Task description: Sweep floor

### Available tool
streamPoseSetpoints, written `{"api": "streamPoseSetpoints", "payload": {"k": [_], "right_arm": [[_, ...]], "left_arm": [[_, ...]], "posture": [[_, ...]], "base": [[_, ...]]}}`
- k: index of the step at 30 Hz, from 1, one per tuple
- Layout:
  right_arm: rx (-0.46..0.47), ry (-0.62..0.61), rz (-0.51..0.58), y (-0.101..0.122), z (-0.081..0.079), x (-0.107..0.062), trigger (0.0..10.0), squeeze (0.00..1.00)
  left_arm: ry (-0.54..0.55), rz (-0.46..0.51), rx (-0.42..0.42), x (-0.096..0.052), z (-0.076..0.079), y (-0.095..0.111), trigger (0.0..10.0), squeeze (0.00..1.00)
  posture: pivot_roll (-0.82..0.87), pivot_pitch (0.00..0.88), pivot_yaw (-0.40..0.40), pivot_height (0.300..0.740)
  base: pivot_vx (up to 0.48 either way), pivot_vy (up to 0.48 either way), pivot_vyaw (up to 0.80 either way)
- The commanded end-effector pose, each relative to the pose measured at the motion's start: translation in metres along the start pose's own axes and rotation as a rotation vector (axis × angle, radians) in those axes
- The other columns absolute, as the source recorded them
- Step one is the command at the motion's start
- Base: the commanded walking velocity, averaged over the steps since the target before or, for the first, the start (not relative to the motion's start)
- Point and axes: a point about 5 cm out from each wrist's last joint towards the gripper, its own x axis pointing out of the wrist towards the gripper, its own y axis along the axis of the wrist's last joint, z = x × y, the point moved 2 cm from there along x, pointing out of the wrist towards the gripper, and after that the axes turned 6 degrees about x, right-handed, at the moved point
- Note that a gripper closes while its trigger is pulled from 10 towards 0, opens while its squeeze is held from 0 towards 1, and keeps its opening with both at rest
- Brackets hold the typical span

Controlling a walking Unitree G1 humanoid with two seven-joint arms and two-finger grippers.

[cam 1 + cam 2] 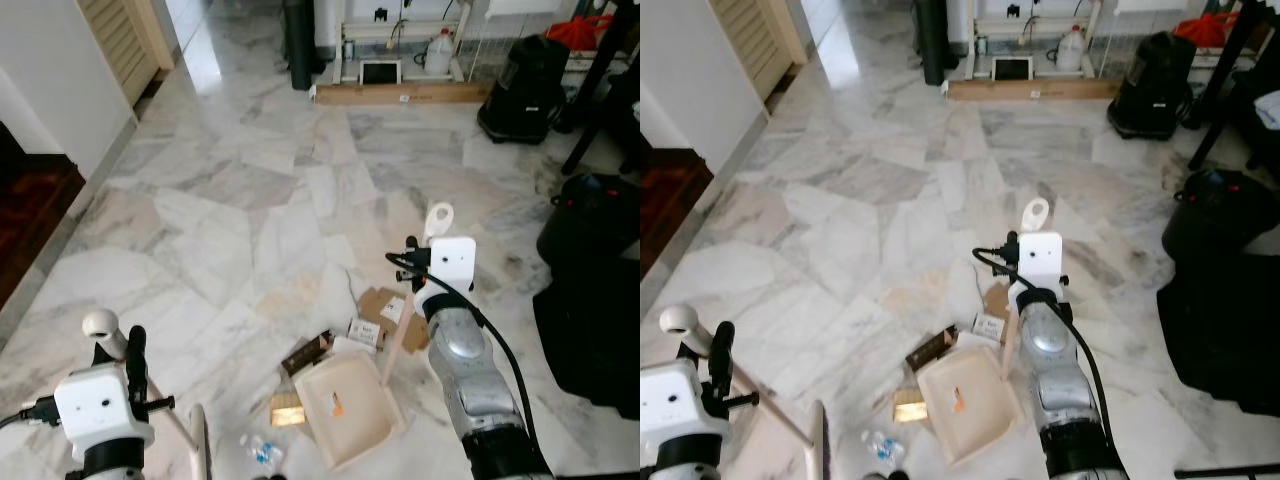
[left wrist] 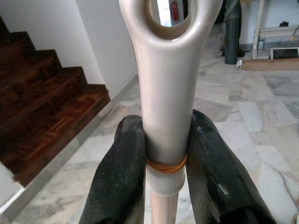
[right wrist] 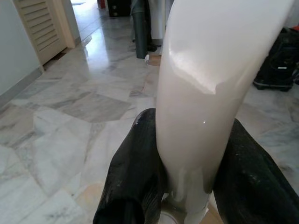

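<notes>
Gripping a cream plastic broom handle (image 2: 166, 93), the left end effector (image 2: 166, 186) has both black fingers (image 2: 119, 177) clamped on the shaft just under its hanging-loop end; left wrist view adds dark wooden stairs (image 2: 42, 116) behind, which the head views miss. Head views place this left end effector (image 1: 125, 355) low at the robot's left, handle slanting down to the floor. Right end effector (image 3: 187, 186) is clenched on a cream plastic dustpan handle (image 3: 210, 84), fingers (image 3: 135, 177) pressed on either side of it. In the head views that handle (image 1: 395, 345) runs down to the cream square dustpan tray (image 1: 352, 405) flat on the white marble floor (image 1: 250, 200), a small orange scrap inside. Touching or just beside the tray: brown cardboard scraps (image 1: 385, 305), dark wrapper (image 1: 306, 352), crumpled clear plastic with blue (image 1: 260, 450). Farther off, a long flat cardboard box (image 1: 400, 94) and a black vacuum cleaner (image 1: 520, 88) by the back wall.
</notes>
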Motion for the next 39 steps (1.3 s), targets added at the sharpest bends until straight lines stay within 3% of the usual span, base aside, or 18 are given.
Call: {"api": "streamPoseSetpoints", "payload": {"k": [1,31,39], "right_arm": [[0.016,0.017,0.023,0.005,-0.005,0.002,10.0,0.00],[0.011,0.023,0.019,0.004,-0.005,0.004,10.0,0.00],[0.014,0.018,0.017,0.006,-0.012,0.013,10.0,0.00]], "left_arm": [[0.020,0.021,0.028,-0.002,-0.005,0.003,10.0,0.00],[0.028,0.019,0.027,-0.003,-0.005,0.002,10.0,0.00],[0.029,0.010,0.034,-0.002,-0.006,0.000,10.0,0.00]], "posture": [[-0.04,0.122,0.078,0.740],[-0.04,0.133,0.071,0.740],[-0.04,0.135,0.078,0.740]], "base": [[-0.326,0.000,0.00],[-0.329,0.000,0.00],[0.000,0.000,0.00]]}}
